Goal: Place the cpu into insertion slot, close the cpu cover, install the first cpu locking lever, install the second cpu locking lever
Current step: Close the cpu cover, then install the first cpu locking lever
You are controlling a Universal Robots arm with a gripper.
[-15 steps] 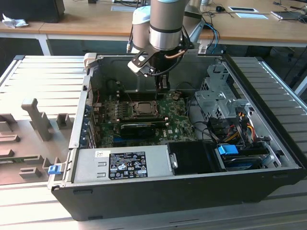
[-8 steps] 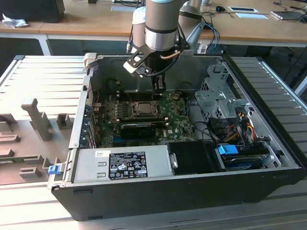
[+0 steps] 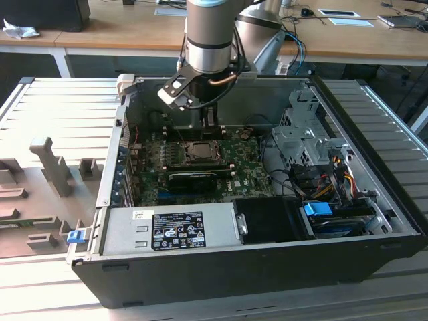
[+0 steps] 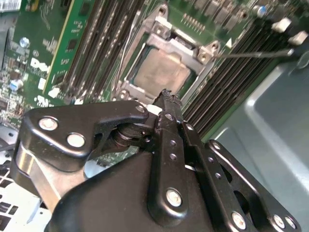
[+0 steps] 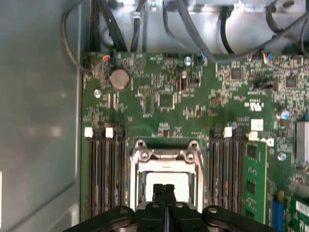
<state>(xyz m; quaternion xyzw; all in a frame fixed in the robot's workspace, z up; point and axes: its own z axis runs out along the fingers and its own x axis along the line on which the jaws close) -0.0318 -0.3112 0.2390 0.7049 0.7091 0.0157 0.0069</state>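
In both wrist views the cpu lies flat in the insertion slot, its silvery top showing through the square window of the cpu cover. The cover lies down over the socket. A thin metal locking lever sticks out sideways from one socket corner, across the memory slots. My gripper hovers just above the chip's edge, shut, its black fingertips pressed together with nothing between them.
Rows of black memory slots flank the socket on the green board. Black cables run along the case wall. In the exterior view, a drive cage stands to the right and a power supply sits in front.
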